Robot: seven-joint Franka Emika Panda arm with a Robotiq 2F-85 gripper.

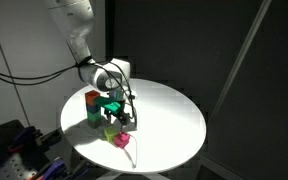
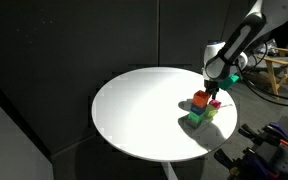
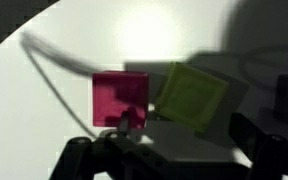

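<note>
Two loose blocks under us: our gripper (image 1: 125, 116) hangs with jaws spread, holding nothing, just above the pink block (image 3: 119, 98); the yellow-green block (image 3: 192, 95) sits just beside the pink block, turned askew.

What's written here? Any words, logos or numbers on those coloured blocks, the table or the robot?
No text can be read anywhere.
The pink block and yellow-green block show plain faces in the wrist view.
The red block, green block and white table show no marks.
The end effector is too small and blurred to tell whether it carries a label.
</note>
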